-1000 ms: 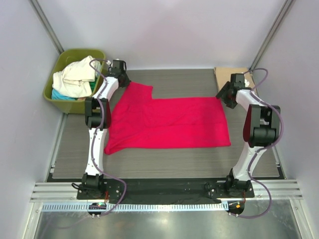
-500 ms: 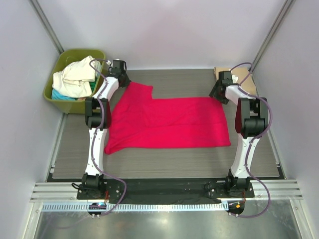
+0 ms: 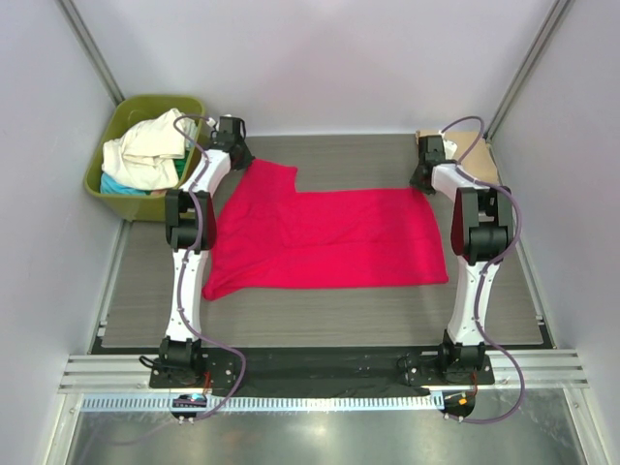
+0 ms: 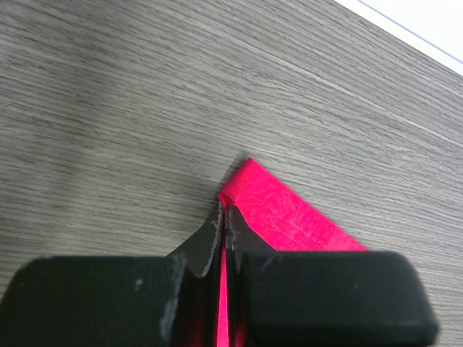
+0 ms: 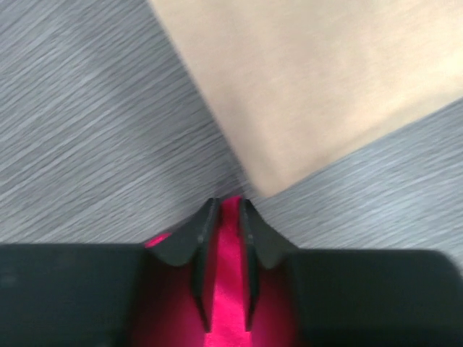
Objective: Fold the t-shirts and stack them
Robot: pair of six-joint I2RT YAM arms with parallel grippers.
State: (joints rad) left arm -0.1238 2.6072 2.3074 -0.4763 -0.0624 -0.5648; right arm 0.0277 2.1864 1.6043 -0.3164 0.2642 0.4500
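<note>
Crimson t-shirt [image 3: 325, 237], limp light cloth, handles best by corners: left gripper [image 4: 223, 225] pinches its upper-left corner, right gripper [image 5: 226, 213] apparently clamps the upper-right one, view tight.

No readable txt, labels, brands, nos. or signs in any view: none on shirts, tub, arms or worktop.

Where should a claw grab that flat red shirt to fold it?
Probably by its two far corners, coming down from above. The red shirt lies spread flat on the table, so only its thin corners can be pinched; the left claw and right claw are each shut on one.
</note>
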